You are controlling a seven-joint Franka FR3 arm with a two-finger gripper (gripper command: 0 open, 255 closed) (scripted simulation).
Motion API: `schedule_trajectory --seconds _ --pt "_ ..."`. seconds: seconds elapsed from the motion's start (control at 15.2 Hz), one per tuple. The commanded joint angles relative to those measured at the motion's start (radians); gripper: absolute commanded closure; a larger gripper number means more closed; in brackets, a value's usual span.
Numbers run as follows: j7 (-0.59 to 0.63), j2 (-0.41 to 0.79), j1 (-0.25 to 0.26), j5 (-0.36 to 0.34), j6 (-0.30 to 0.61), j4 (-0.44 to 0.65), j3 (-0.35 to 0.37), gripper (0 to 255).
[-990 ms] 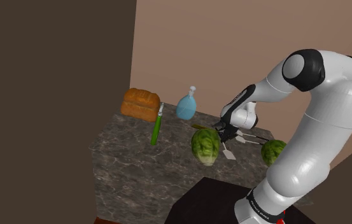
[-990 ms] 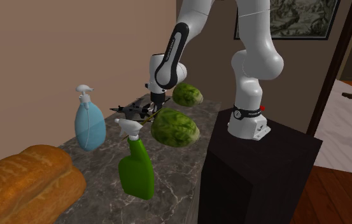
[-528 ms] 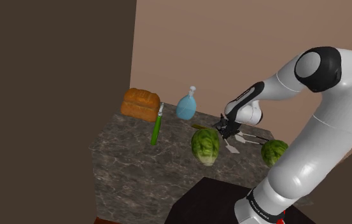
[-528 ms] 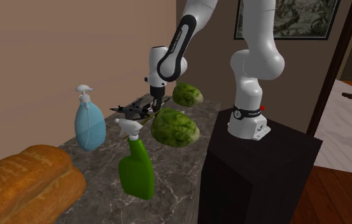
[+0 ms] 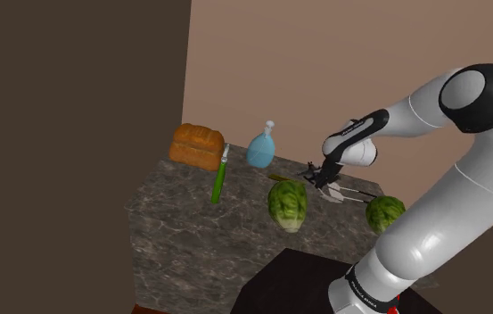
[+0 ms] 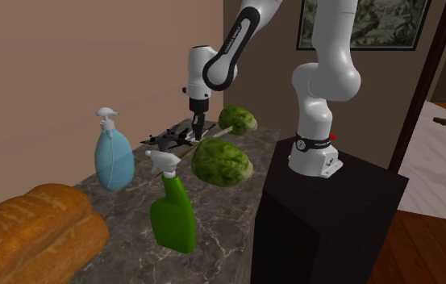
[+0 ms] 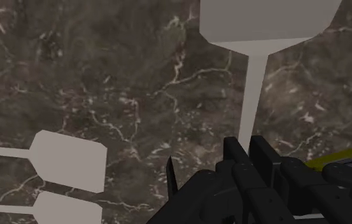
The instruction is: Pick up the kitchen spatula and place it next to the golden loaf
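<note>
A grey spatula (image 7: 263, 22) with a broad flat blade and a thin neck runs straight down between my black fingers. My gripper (image 7: 247, 147) is shut on that neck. In the shoulder view the gripper (image 5: 322, 181) hangs just above the dark marble counter (image 5: 182, 236), between two green melons, with the pale blade (image 5: 332, 194) below it. The golden-brown loaf (image 5: 198, 145) sits at the counter's far left corner, well away from the gripper. In the second exterior view the gripper (image 6: 194, 135) points down behind the nearer melon, and the loaf (image 6: 31, 230) lies at the lower left.
A green spray bottle (image 5: 219, 178) and a blue soap dispenser (image 5: 262, 147) stand between the loaf and the gripper. Two green melons (image 5: 288, 205) (image 5: 383, 213) flank the gripper. Two more grey utensil blades (image 7: 66, 159) lie on the marble beside the held spatula. A wall backs the counter.
The arm has straightened and the hand has risen, drifting to the shoulder view's right. The spatula has come up off the counter with it. The fingers have stayed shut.
</note>
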Motion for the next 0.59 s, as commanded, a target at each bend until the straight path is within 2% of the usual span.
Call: schedule_trajectory --seconds 0.0,0.53 --pt "0.027 -0.036 -0.004 -0.038 -0.033 0.001 -0.001 255" --pt "0.090 -0.154 -0.026 -0.122 -0.165 0.025 0.015 255"
